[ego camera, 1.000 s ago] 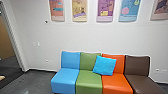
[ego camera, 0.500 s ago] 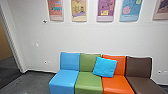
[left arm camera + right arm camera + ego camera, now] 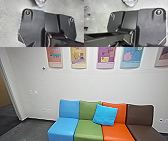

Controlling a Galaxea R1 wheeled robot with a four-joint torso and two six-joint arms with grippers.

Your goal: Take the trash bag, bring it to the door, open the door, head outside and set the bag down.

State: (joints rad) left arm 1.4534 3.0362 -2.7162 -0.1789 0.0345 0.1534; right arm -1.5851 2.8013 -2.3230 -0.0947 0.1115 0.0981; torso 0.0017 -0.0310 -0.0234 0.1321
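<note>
High head camera, close wrist cameras.
The head view looks forward and slightly down at the white wall (image 3: 75, 84) behind the blue-green-orange-brown seat row (image 3: 87, 130); both wrist views look down, sharing the robot's wide dark plate (image 3: 33, 22) and pale grey floor (image 3: 10, 18).

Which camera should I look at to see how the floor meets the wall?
The head view: it shows the floor reaching the white wall between the door frame and blue seat. Both wrist views show pale floor around the robot's own dark plate.
</note>
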